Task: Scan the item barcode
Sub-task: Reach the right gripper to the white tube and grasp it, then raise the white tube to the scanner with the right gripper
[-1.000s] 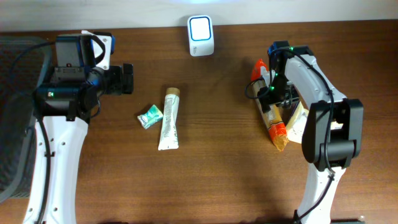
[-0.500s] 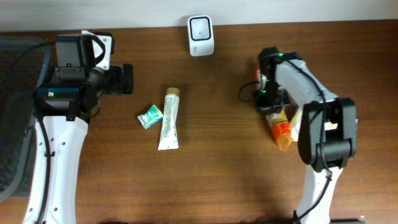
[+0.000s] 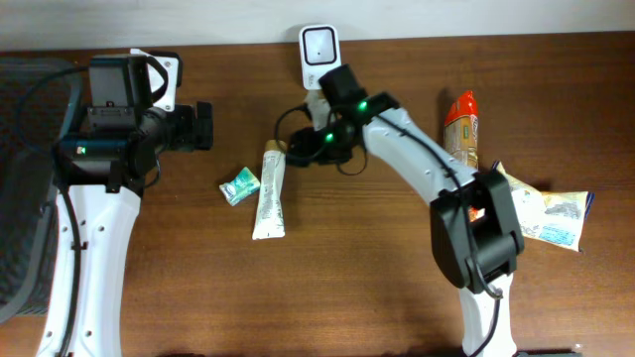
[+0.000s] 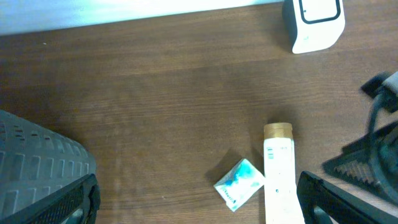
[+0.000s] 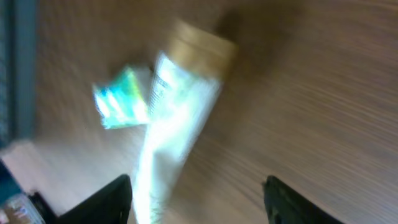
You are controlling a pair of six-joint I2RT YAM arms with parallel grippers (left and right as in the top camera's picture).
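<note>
Note the right end effector released: fingers spread wide, nothing between them, poised just beside the capped end of the tube. Judge the step in hand as reaching for that tube. Bring the fingers down across the narrow width of the body, a little below the cap, not along its length. Avoid the flat crimped tail, likely to fold, and the round cap, likely to slip. Settle the wrist before closing; hard to line up from the blurred right wrist view. Close gently, enough to lift without squashing. Steer clear of the small green-and-white packet just beside the tube, on the side toward the left edge. Plan the carry toward the white scanner at the far edge of the counter, printed side turned to its window. Leave the left end effector alone: released too, empty, well apart near the left edge.

Look for the tube lying flat around the middle of the counter, cap toward the far edge, tail toward the near edge. White body, faint green print, tan cap. No barcode readable from here.
</note>
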